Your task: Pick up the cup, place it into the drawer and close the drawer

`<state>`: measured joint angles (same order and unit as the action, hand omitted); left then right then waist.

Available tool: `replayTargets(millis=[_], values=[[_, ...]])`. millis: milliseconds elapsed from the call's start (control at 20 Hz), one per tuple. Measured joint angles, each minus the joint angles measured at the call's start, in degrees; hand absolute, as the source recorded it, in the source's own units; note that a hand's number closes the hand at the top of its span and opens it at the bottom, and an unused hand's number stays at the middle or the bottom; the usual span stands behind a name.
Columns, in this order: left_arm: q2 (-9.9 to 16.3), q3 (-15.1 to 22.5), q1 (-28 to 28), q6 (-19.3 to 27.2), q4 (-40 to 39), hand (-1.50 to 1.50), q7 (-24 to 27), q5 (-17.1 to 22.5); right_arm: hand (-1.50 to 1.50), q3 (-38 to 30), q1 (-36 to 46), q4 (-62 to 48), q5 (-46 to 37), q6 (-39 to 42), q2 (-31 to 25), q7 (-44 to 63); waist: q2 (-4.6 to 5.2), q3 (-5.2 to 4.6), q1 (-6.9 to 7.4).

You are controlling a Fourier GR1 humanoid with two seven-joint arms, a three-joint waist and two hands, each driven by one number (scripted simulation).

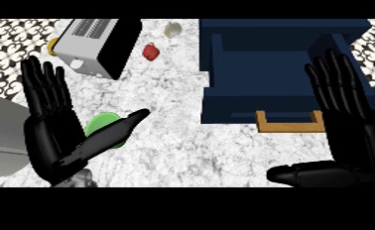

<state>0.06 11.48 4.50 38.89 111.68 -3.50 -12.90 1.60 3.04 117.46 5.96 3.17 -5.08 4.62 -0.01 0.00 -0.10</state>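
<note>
Both of my hands are up, flat and holding nothing. My left hand [51, 125] is at the countertop's left edge, fingers straight and spread, thumb angled out over the marble. My right hand [341, 110] is at the right edge, fingers straight and close together, thumb folded across low, partly in front of the drawer.

The step in hand, as I judge it, is the very start: the cup has not been picked up.

The task's thing, a green cup, sits near the left edge of the white-grey marble countertop [183, 144], right by my left hand and partly hidden behind its thumb. Whether it is upright or tipped I cannot tell.

The dark blue box drawer with a tan wooden handle [249, 75] is open at the right half of the countertop, its inside showing and no objects visible in it.

Other items:
- small red pepper-like object [151, 52], near the garlic bulb, toward me
- white-and-black toaster-like appliance [95, 45] at the far-left corner
- small off-white garlic bulb, near the far edge

The next move calls for a short reach of my left hand to the cup. I'd curl my fingers round the cup.
</note>
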Motion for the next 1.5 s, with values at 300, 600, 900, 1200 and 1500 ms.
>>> replayTargets(millis=[300, 600, 900, 1200, 1500], values=[[-0.03, 2.01, 0.84, 3.58, -1.92, -1.5, 0.38, 0.04, -1.5, -0.42, 0.47, 0.53, 0.09, 0.25, 0.45, 1.22, -0.01, 0.0, 0.04], [0.28, 1.51, 0.8, 4.41, -2.03, -1.5, -1.19, -0.04, -1.5, -0.22, 1.77, 0.13, -0.69, -0.07, 1.14, 1.95, -0.02, 0.0, 0.1], [0.18, 2.63, -3.18, 6.1, -3.23, -1.5, 2.61, 2.39, -1.5, -1.8, 1.35, 1.09, 0.37, 0.53, 0.74, 2.46, -0.01, -0.02, 0.09], [0.5, 1.71, -7.29, 5.72, -4.43, -1.5, 5.65, 6.68, -1.5, -1.26, 1.2, 1.03, -0.62, 0.34, 1.39, 1.93, -0.02, -0.02, 0.16], [0.09, 1.54, -8.81, 8.07, -8.84, -1.5, 9.47, 9.41, -1.5, -2.77, 3.05, -0.42, 0.52, 1.14, 0.67, 2.27, 0.0, -0.02, 0.18]])
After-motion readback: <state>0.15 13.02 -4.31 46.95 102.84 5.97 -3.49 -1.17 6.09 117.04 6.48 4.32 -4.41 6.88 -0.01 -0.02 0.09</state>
